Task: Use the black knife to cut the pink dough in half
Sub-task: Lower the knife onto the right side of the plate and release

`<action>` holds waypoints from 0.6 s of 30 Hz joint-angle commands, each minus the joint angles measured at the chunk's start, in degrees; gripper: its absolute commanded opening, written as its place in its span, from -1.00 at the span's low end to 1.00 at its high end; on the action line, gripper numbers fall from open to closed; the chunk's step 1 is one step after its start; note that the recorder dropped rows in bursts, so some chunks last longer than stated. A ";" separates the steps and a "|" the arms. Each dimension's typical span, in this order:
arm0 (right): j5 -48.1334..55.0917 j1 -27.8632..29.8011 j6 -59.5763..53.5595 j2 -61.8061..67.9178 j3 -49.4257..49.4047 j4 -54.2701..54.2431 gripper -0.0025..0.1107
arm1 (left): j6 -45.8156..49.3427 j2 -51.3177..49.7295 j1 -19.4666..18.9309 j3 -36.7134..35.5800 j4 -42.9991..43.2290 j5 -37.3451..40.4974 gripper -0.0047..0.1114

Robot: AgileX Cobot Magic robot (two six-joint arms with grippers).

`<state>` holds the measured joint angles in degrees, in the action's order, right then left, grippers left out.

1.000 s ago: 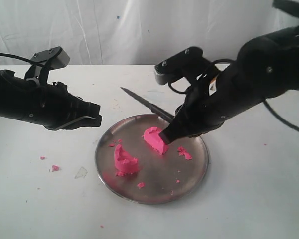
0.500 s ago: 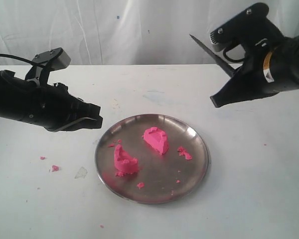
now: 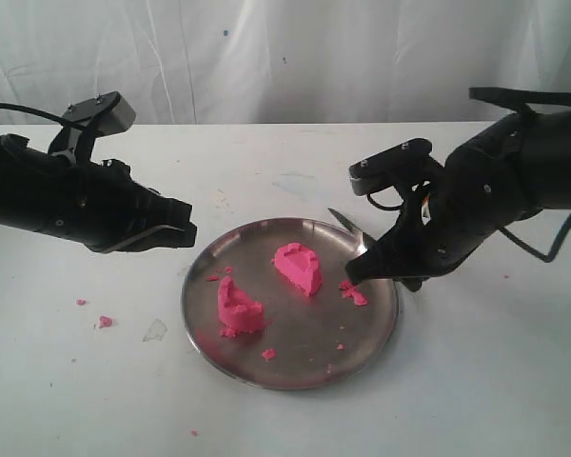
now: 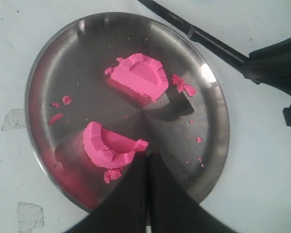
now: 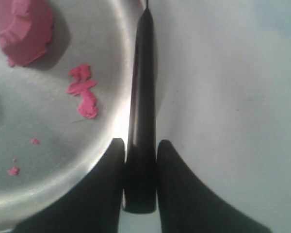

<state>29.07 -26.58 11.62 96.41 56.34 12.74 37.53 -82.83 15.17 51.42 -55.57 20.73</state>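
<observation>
Closest to you on the white surface (image 3: 476, 381) sits the steel plate (image 3: 309, 328). The pink dough (image 3: 238, 309) lies on it cut in two: one half is toward the front left of the plate, and the second half (image 3: 299, 268) is farther back near the middle. The two are clearly apart, with bare metal between them. Small pink crumbs (image 3: 352, 293) lie on the plate to the right of the second half, and a few more are scattered on the surface off to the left. Just past those crumbs, at the plate's right rim, your right fingers (image 3: 373, 262) are clamped narrowly on the handle of the black knife (image 3: 345, 222), one on each side. Its blade runs just beside the rim and points toward the far side. Left of the plate, your left fingers (image 3: 167, 217) hover above the surface, pressed together with nothing between them. Behind everything hangs a white curtain (image 3: 266, 57).
</observation>
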 commanded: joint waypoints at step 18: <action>5.20 0.34 -15.70 4.32 2.40 -16.33 -0.96 | -0.14 0.19 0.06 -0.30 -0.97 1.33 -0.92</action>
<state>32.79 -26.48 0.00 100.81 58.70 -0.69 37.53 -82.83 15.17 51.42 -55.57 21.27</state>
